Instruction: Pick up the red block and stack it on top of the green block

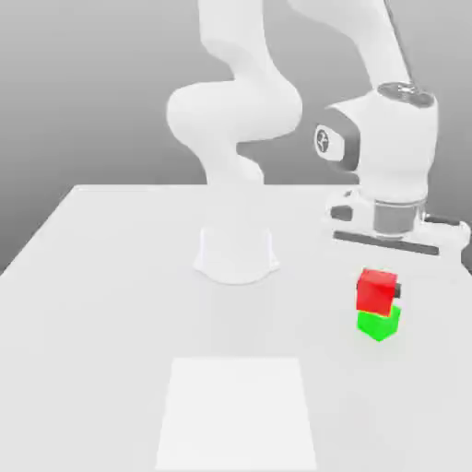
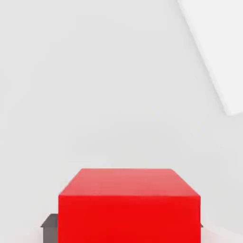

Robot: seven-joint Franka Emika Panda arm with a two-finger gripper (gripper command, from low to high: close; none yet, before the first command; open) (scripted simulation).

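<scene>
The gripper [image 1: 379, 290] is clamped on the red block [image 1: 375, 292], a smooth, matte cube. The red block sits directly above the green block [image 1: 378, 324], a plain cube on the smooth, pale table [image 1: 111, 313]. A flat white panel [image 1: 236, 412] lies nearer the exterior camera.

The red block [image 1: 376, 292] sits above the green block [image 1: 379, 325], near the counter's [image 1: 111, 304] edge on the exterior view's right. The red block hides most of the green block's top; whether the 2 touch, I can't tell. They're turned differently, the green block with 1 corner towards me. Dark tips of the jaws show at the red block's 2 sides, gripping it. The white arm [image 1: 397, 138] reaches down over them from its base [image 1: 236, 253], between the far edge and a pale flat rectangle [image 1: 237, 415].
</scene>
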